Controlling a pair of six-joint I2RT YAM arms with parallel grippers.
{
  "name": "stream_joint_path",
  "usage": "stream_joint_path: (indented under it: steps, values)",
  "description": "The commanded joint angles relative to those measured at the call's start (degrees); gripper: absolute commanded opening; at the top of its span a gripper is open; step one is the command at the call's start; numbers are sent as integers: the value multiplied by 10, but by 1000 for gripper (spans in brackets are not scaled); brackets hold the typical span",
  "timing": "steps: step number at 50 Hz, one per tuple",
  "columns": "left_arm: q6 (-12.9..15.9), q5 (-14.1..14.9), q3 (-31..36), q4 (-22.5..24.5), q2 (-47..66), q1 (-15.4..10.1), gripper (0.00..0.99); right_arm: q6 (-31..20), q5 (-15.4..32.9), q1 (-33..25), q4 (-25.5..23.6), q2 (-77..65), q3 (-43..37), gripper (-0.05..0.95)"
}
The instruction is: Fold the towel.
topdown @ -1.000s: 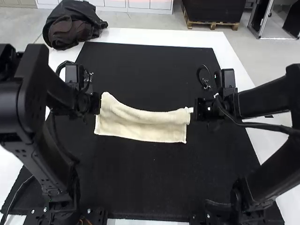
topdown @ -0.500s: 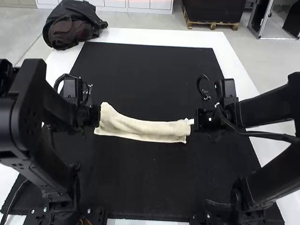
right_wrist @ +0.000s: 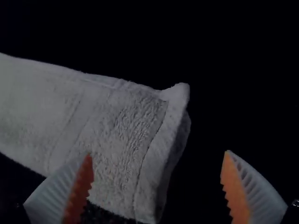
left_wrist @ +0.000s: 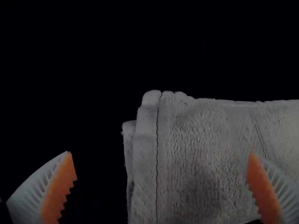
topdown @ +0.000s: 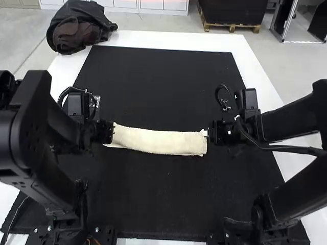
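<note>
Towel [topdown: 158, 142] lies as a folded strip on the mat's [topdown: 163, 199] middle, probably light and soft, best pinched at its end corners. Over the mat, left gripper [left_wrist: 160, 153] and right gripper [right_wrist: 158, 153] are spread wide.

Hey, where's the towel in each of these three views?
High view: towel near the middle, a long folded strip.
Left wrist view: one end, between the left gripper's open fingers.
Right wrist view: other end, between the right gripper's open fingers.
Shared landmark: the black mat beneath.
</note>
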Motion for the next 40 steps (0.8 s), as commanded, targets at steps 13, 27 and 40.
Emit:
stream_joint_path:
  steps: [13, 27, 40]
  values:
    - [10, -77, 7, 65, -18, 7, 961, -23, 24, 0, 20, -6, 9, 766]
    - [8, -95, 23, 54, -45, 7, 961, -26, 44, 16, 7, 18, 29, 879]
    - [8, -106, 45, 14, -70, 7, 961, -26, 36, 19, 7, 86, 46, 892]
